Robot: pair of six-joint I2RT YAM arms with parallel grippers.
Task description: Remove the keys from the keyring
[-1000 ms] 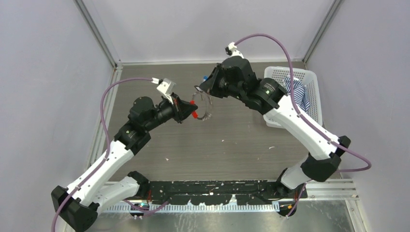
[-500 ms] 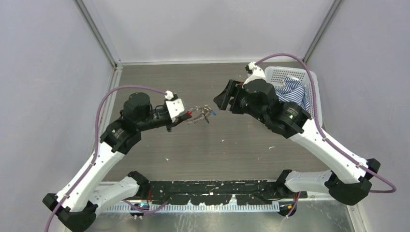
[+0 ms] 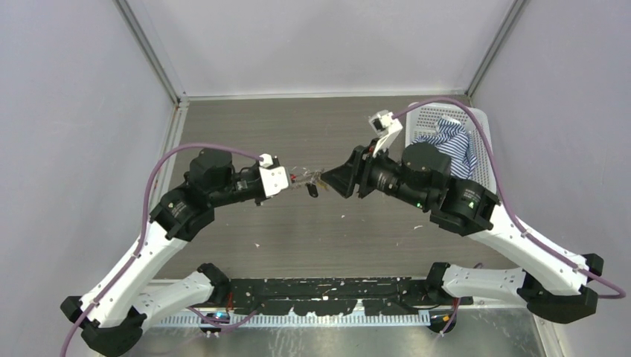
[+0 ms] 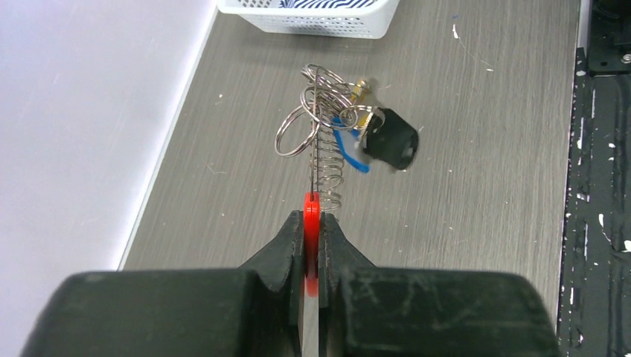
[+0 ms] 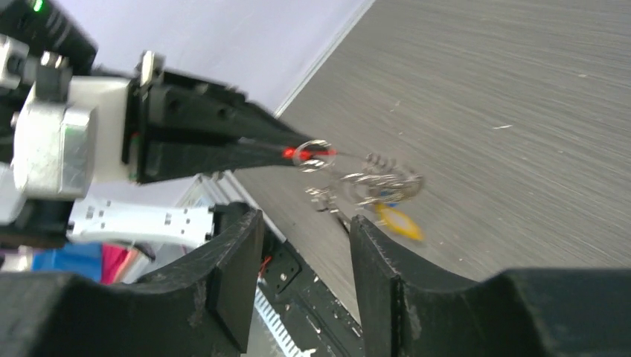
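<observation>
My left gripper (image 3: 292, 178) is shut on the red section (image 4: 311, 219) of the keyring (image 4: 325, 160) and holds it above the table. The silvery coil and small rings stick out past the fingertips. A black-headed key (image 4: 391, 141) and a blue tag hang from the far end; the key also shows in the top view (image 3: 313, 190). My right gripper (image 3: 336, 178) is open, just right of the bunch and facing it. In the right wrist view the keyring (image 5: 372, 178) and a blurred yellow tag (image 5: 398, 221) hang just beyond my open right gripper (image 5: 305, 223), touching neither finger.
A white basket (image 3: 476, 119) holding a striped cloth (image 3: 450, 141) stands at the back right, and its edge shows in the left wrist view (image 4: 312, 22). A black rail (image 3: 327, 286) runs along the table's near edge. Grey walls close in the left, back and right.
My right arm has swung from the back down and in, its open jaws now level with the key bunch. My left gripper has kept its hold and shifted slightly; the bunch swings.
</observation>
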